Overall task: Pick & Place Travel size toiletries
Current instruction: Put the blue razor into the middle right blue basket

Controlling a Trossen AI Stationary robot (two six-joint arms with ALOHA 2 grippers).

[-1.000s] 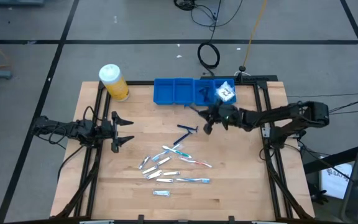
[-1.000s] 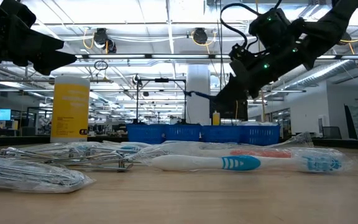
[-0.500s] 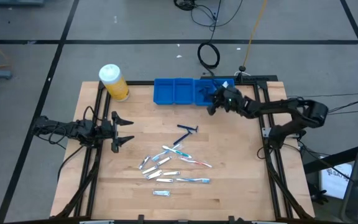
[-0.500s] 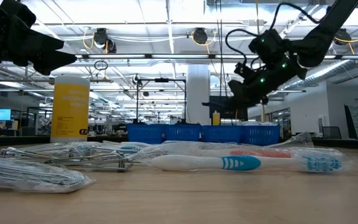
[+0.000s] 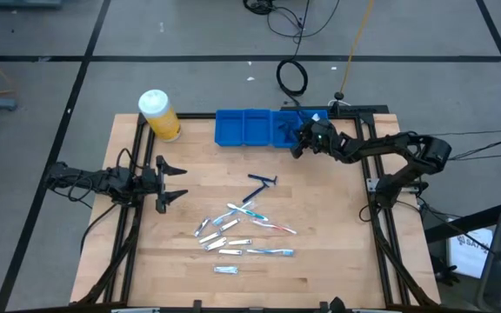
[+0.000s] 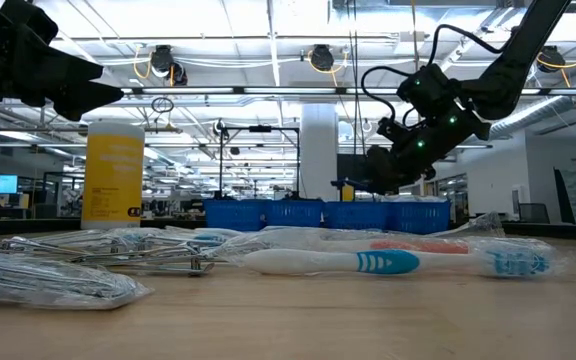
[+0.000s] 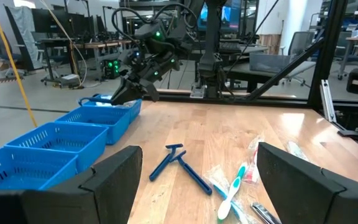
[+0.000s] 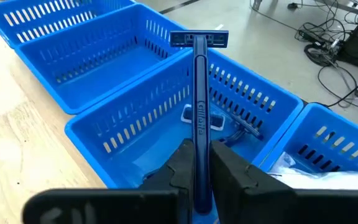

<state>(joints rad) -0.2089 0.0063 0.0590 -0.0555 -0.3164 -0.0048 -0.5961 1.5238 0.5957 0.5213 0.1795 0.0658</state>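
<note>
1. High view: the right gripper point(image 5: 299, 144) reaches over the near edge of the blue tray point(image 5: 233, 128) at the far side of the bench point(image 5: 320, 235), above the third compartment from the left. The left gripper point(image 5: 170, 183) waits over the left side of the bench, jaws spread wide and holding nothing. Two dark blue razors point(image 5: 262, 183) lie crossed near the bench's middle. A cluster of wrapped toiletries point(image 5: 237, 230), with toothbrushes among them, lies nearer the front edge. A yellow white-capped jar point(image 5: 158, 115) stands at the far left, beside the tray.

2. Low view: the right gripper point(image 6: 376, 176) hangs above the right part of the blue tray point(image 6: 323, 214). A wrapped toothbrush point(image 6: 368, 262) and other packets point(image 6: 58, 275) lie in the foreground. The jar point(image 6: 113, 172) stands at the back left.

3. Left wrist view: the left arm's two fingers point(image 7: 114, 180) stand wide apart. Beyond them lie the razors point(image 7: 179, 165) and a toothbrush point(image 7: 232, 193). Farther off, the right gripper point(image 7: 126, 94) dips at the tray's point(image 7: 55, 140) farthest compartment.

4. Right wrist view: the right jaws are closed on the handle of a dark blue razor point(image 8: 199, 93), its head pointing away over a tray compartment. Another razor point(image 8: 229, 124) already lies in that compartment, and the neighbouring one holds a white packet point(image 8: 291, 163).
</note>
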